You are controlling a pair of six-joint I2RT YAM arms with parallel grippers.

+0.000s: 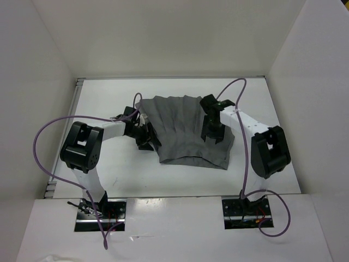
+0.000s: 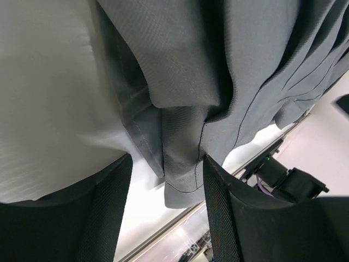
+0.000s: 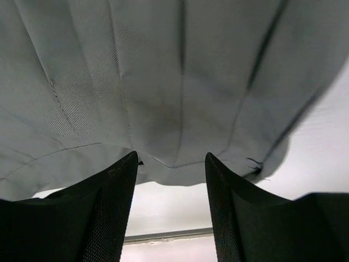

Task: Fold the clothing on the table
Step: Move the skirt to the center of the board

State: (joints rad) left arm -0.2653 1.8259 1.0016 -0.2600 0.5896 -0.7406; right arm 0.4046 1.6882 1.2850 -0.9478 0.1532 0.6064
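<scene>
Left arm [image 1: 109,130] and right arm [image 1: 245,123] reach inward, both jaws parted.

White matte table [image 1: 109,103], rectangular. One item lies directly on it: the grey clothing [image 1: 188,134], about mid-table and slightly toward the far edge. The cloth is ridged in long folds that run toward the near edge. Its near hem runs roughly straight. It stops short of every table edge.

Overhead; wrist views close over clothing [image 3: 174,82]
</scene>
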